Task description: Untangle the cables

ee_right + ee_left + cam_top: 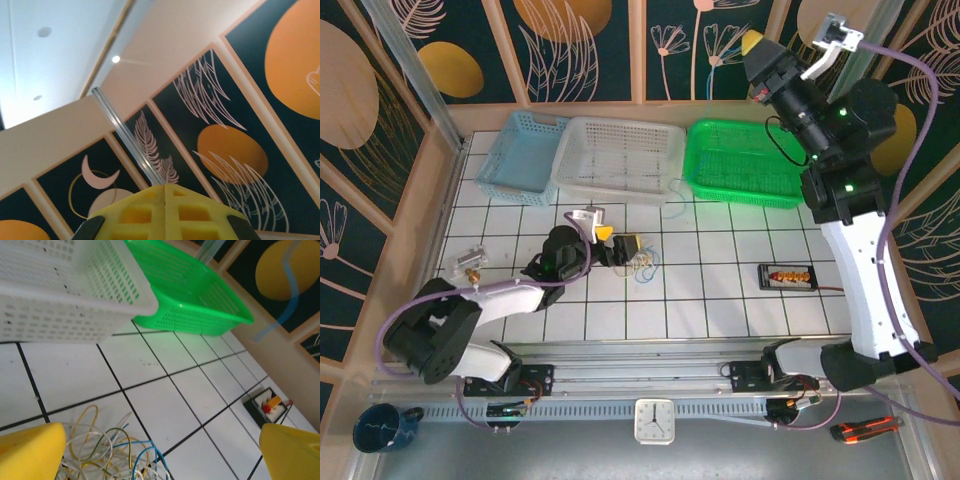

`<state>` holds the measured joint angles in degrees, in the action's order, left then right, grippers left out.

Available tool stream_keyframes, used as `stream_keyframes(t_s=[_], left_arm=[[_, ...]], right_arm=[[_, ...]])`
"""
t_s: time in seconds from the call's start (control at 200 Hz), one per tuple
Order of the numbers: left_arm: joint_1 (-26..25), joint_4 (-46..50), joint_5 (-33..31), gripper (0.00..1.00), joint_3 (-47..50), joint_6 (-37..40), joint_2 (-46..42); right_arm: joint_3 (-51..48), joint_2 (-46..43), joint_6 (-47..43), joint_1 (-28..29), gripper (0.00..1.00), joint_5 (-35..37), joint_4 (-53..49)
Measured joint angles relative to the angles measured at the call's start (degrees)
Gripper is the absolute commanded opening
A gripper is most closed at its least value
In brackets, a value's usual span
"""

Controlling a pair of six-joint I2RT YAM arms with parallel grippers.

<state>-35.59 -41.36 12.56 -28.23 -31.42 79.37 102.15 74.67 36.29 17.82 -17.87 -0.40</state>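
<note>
Where the cables (643,263) lie, they form one loose tangle of blue, green, yellowish and whitish strands on the white tiled table (720,305), near its middle and in front of the white basket (618,158). The left gripper (618,242) sits low at the tangle's left side. In the left wrist view, its yellow fingers (30,452) stand wide apart with the strands (112,450) on the tiles between them; nothing is clamped. Whether a strand touches the left finger cannot be determined. The green basket (742,162) stands right of the white one, the blue basket (523,155) left. The right gripper (752,44) is raised high above the green basket, its fingers (135,215) pressed together on a blue cable.
</note>
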Motion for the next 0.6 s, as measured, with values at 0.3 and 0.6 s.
stream_keyframes(t_s=[0.3,0.6], left_arm=[[0.0,8.1,-6.4,0.99,-2.9,-2.5,-7.9],[0.0,14.2,-9.5,0.99,-8.5,-1.9,-9.2]], right_arm=[[1.3,8.1,-3.0,-2.1,0.00,1.9,1.7],[10.0,20.2,-7.7,-7.3,0.00,6.4,1.4]])
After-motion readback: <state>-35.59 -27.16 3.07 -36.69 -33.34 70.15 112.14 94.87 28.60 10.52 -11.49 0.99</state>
